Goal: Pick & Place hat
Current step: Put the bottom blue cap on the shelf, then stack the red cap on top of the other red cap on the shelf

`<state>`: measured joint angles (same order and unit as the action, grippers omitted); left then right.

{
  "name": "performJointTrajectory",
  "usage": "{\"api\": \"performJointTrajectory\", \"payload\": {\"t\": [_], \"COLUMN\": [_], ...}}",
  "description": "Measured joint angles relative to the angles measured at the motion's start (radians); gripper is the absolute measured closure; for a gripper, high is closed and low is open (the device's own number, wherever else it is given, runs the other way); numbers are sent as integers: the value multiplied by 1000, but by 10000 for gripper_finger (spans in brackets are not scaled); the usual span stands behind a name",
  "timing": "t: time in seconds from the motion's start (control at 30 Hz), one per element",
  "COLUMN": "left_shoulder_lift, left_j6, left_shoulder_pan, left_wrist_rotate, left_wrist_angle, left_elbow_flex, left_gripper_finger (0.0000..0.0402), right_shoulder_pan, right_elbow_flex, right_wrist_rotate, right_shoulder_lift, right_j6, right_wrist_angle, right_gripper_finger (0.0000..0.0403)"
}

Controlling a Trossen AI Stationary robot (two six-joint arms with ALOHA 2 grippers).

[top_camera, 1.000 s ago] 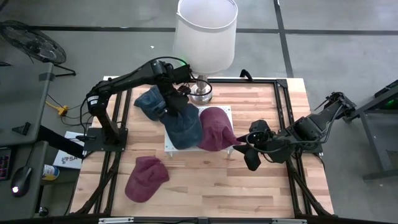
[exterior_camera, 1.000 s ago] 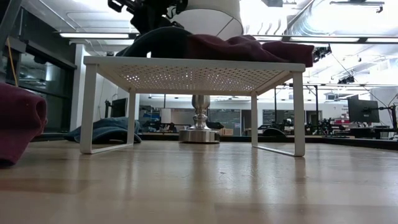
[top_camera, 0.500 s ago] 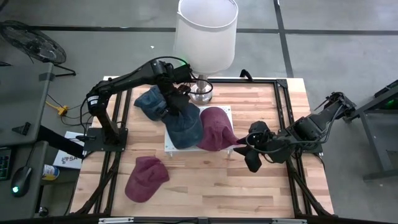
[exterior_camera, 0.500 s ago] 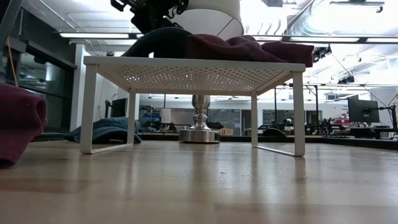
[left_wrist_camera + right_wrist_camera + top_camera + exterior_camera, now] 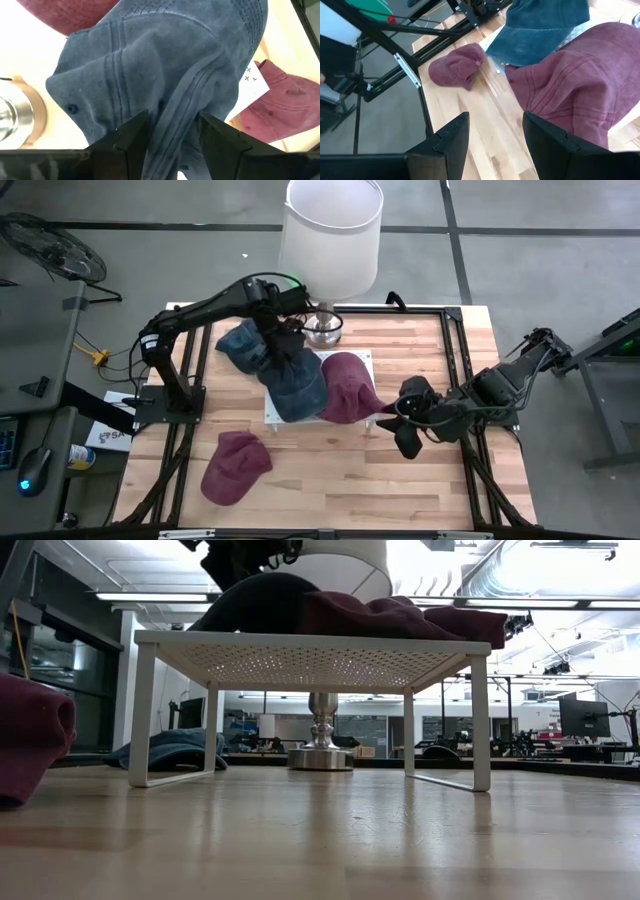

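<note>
Since a second ago, almost nothing has shifted: my left gripper [image 5: 170,142] has stayed over the white rack [image 5: 272,411], and the blue hat [image 5: 296,386] under it has barely changed its lie. Going left to right across the table [image 5: 330,480]: a maroon hat [image 5: 234,465] lies alone near the front left, well apart from the rack. Behind it a second blue hat [image 5: 240,346] rests on the wood, beside the lamp base [image 5: 323,329]. My left arm reaches from the left side over that hat, and my left fingers [image 5: 131,131] stand part open around a fold of the blue hat's fabric, as my wrist view shows. That blue hat sits on the left part of the rack, its edge drooping over the front. Touching it on the right, another maroon hat [image 5: 346,387] covers the rest of the rack, its brim pointing toward my right arm. In the low view both hats show as a dark mound and a red mound on top of the perforated shelf. My right gripper [image 5: 492,137] hangs just beside the rack's right end, its fingers part open and holding nothing.
</note>
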<state>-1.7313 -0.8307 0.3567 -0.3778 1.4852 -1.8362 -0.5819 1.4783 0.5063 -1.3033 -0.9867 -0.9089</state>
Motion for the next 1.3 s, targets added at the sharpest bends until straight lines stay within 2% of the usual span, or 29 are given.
{"api": "performJointTrajectory", "payload": {"t": [0.43,0.93,1.2,1.3], "left_shoulder_lift": [0,0,34,52], "left_j6": [80,139,232,310], "left_shoulder_pan": [-44,-76,-103,-118], "left_wrist_rotate": [61,79,80,79], "left_wrist_angle": [0,67,86,86], "left_elbow_flex": [-4,-125,-136,-137], "left_gripper_finger": [236,236,236,236], "right_shoulder_pan": [0,0,0,0], "right_elbow_flex": [0,0,0,0], "right_wrist_rotate": [-33,-44,-50,-53], "right_shoulder_lift": [0,0,0,0], "right_j6": [13,23,23,26], "right_wrist_angle": [0,0,0,0], "right_gripper_finger": [224,224,224,224]}}
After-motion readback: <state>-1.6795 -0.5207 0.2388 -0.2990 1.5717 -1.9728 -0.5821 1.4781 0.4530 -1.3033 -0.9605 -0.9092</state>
